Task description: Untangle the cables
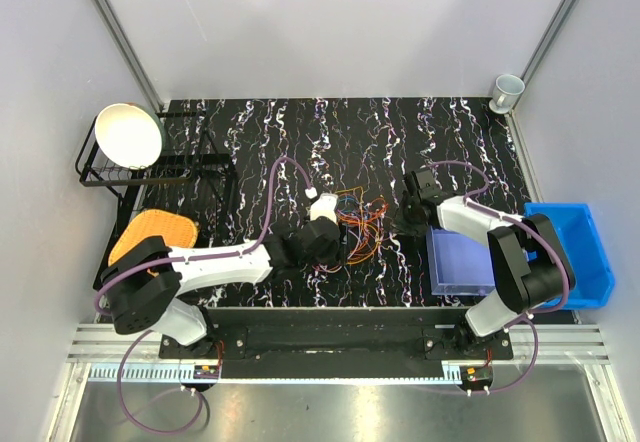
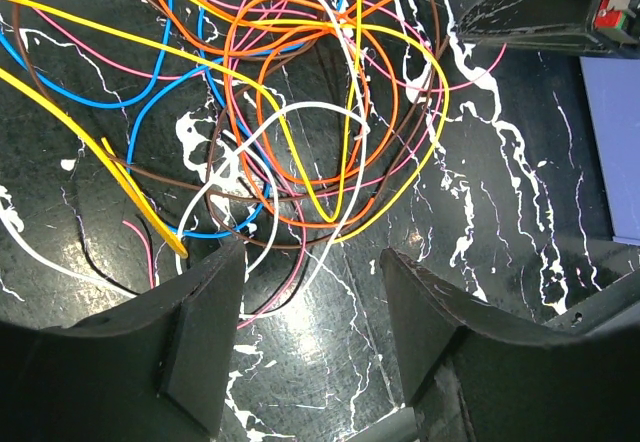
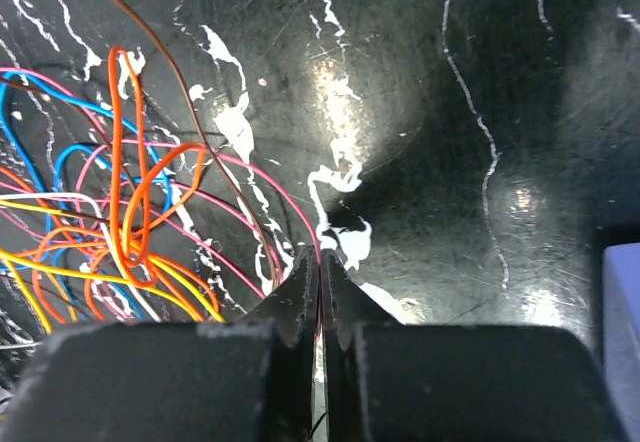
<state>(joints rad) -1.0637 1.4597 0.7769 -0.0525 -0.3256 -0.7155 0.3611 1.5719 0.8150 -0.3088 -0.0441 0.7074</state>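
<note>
The cables (image 1: 360, 224) lie in a loose tangle on the black marbled tabletop: orange, yellow, blue, pink, brown and white wires (image 2: 300, 112) looped through each other. My left gripper (image 2: 310, 262) hovers open at the tangle's near edge with stray pink and white wires between its fingers (image 2: 200, 332). In the top view it (image 1: 338, 245) sits just left of the bunch. My right gripper (image 3: 322, 260) is shut on a thin pink wire (image 3: 285, 202) that leads back into the tangle (image 3: 130, 232). It (image 1: 403, 227) stands at the right side of the bunch.
A lavender tray (image 1: 460, 260) and a blue bin (image 1: 580, 252) sit at the right. At the back left a black wire rack (image 1: 190, 167) holds a white bowl (image 1: 128, 134), with an orange pad (image 1: 150, 234) below it. A cup (image 1: 507, 89) stands in the far right corner.
</note>
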